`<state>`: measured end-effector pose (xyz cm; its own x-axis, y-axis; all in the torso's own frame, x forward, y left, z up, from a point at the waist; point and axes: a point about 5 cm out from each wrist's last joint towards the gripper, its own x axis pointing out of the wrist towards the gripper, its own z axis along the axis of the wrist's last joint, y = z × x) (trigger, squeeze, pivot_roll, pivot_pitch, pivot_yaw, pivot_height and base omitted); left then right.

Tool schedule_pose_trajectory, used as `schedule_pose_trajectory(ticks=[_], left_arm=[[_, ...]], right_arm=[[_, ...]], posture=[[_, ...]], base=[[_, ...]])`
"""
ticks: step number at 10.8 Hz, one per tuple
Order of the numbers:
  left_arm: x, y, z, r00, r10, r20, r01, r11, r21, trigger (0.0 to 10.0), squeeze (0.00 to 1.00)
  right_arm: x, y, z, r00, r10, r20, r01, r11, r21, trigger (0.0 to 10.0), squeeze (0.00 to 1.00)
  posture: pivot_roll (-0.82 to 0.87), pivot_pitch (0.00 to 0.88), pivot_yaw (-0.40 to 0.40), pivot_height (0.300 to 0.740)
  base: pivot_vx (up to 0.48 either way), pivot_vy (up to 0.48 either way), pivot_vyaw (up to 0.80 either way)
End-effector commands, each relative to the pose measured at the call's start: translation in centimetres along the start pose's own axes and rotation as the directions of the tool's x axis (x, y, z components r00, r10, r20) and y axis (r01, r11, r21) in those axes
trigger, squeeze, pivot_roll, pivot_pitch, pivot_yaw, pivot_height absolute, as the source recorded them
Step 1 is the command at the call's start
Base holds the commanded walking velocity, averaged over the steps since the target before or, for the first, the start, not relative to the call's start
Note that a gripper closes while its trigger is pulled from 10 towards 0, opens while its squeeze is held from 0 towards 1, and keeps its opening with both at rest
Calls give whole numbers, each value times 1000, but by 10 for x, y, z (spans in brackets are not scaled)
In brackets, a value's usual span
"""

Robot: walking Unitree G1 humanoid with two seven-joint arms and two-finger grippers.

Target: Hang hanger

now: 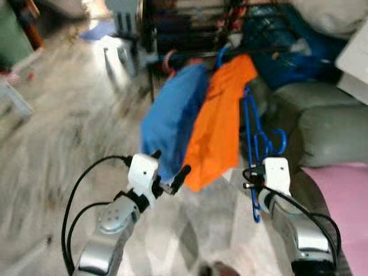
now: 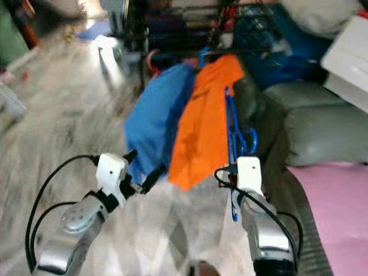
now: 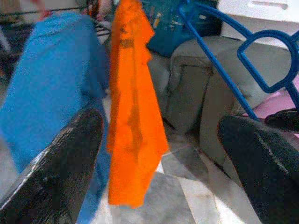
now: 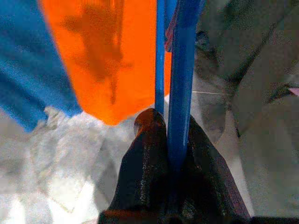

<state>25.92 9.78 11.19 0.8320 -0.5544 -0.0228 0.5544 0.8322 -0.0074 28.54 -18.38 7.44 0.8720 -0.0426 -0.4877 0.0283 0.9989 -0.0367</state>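
Your right gripper (image 4: 174, 154) is clamped on the blue hanger (image 1: 253, 135); your left gripper (image 1: 170, 171) gapes empty near the orange garment (image 1: 221, 121), above marbled floor (image 1: 63, 126).

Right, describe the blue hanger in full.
The blue hanger looks like thin, glossy plastic, with an open-loop hook and slim bars. It stands roughly upright, hook to the robot's right, just right of the hanging orange garment. The right end effector is shut on one bar low down. It is not yet on the rack.
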Motion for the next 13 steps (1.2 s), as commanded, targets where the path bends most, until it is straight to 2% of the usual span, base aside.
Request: schedule_pose_trajectory(ticks=[1,2,7,10,12,13], left_arm=[[2,-5,2,999,-32,4,32,999,13,10000,0],[2,-6,2,999,-38,1,38,999,16,10000,0],[2,-6,0,999,-41,-22,42,999,29,10000,0],[1,-5,0,999,-40,-23,41,999,35,10000,0],[2,-5,1,999,-38,-19,38,998,44,10000,0],[2,-5,1,999,-37,-14,37,999,40,10000,0]], right_arm=[[0,-5,1,1000,-30,5,30,1000,-9,10000,0],[0,-4,1,1000,-29,7,29,1000,-7,10000,0],[2,2,5,1000,11,29,-10,999,-44,10000,0],[6,-2,10,999,8,37,-6,999,-49,10000,0],[9,0,21,996,49,79,-36,986,-160,10000,0],[10,0,23,995,60,76,-47,986,-161,10000,0]], posture=[[-55,128,-5,740],[-56,129,-3,740],[-46,142,-1,740],[-40,144,-4,740],[-37,144,-6,740],[-36,144,-6,740]], base=[[480,0,-800],[480,0,-800],[478,0,0],[446,0,0],[442,0,0],[442,0,0]])
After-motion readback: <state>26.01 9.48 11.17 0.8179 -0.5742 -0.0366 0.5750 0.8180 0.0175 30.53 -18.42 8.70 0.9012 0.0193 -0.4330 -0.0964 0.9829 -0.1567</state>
